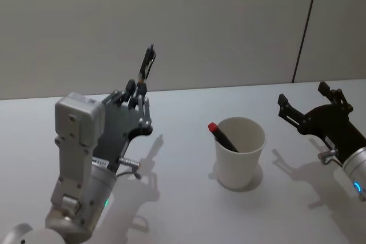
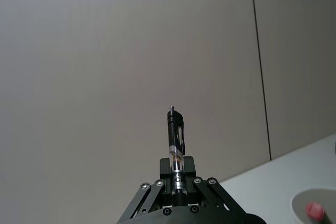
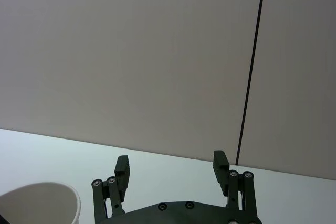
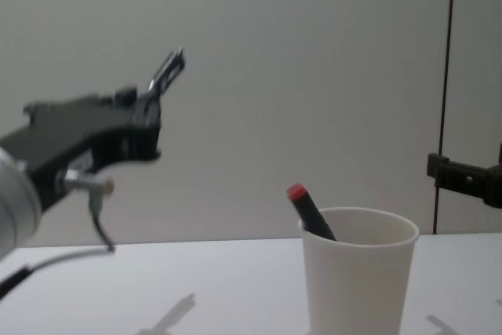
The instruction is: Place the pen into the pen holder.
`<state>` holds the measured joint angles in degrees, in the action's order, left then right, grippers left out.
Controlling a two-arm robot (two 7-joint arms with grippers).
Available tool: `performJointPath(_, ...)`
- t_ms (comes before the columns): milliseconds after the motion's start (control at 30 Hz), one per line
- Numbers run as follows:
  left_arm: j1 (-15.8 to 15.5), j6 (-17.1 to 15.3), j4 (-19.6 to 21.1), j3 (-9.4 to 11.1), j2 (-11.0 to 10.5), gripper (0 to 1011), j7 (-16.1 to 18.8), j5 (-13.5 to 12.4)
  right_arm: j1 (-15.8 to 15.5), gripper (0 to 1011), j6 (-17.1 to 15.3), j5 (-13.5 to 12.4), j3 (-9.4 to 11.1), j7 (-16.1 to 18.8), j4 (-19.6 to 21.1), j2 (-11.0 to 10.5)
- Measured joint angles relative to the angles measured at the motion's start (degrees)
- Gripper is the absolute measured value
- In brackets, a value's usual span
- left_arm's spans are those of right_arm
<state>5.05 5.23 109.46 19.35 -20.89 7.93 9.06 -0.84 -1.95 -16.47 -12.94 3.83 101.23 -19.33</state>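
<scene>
- Far left, raised clear of the table (image 1: 183,215): left gripper (image 1: 140,88), pointing up and away towards the wall (image 1: 171,21), jaws clenched on the lower end of a black pen (image 1: 148,61).
- Black pen sticking out past the jaws and slanting upward, clip near its upper end, a clear stretch of barrel just above the grip in the left wrist view. In the air, touching neither table nor pen holder.
- Right of centre, well apart from the left gripper: pen holder (image 1: 240,158), a plain white paper cup, standing upright on the table with its rolled rim upward.
- Inside the pen holder: a second pen (image 1: 223,136), dark with a red end, leaning against the left side of the rim, red end poking out above it.
- Far right, near the pen holder and not touching it: right gripper (image 1: 304,96), hovering over the table, jaws released and spread wide with nothing between them.
- Behind everything, a plain pale wall, with a dark vertical seam (image 1: 306,27) towards the right.
</scene>
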Motion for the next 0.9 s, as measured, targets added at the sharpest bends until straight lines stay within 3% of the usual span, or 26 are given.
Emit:
performJointPath(267, -4.2, 3.7, -0.5, -0.8, 2.0, 145, -5.7, 0.9, 0.0, 1001, 0.0, 0.0, 0.0, 0.0, 0.0, 0.0)
performJointPath(567, -8.9, 5.0, -2.4, -1.1, 4.3, 145, -12.5, 1.4, 1.0, 1001, -0.3, 1.4, -0.3, 1.3, 0.1, 0.4)
performJointPath(900, -10.8, 5.1, -3.9, -1.1, 5.2, 145, -16.3, 1.3, 4.0, 1001, -1.9, 1.9, -1.1, 6.3, 1.1, 2.1)
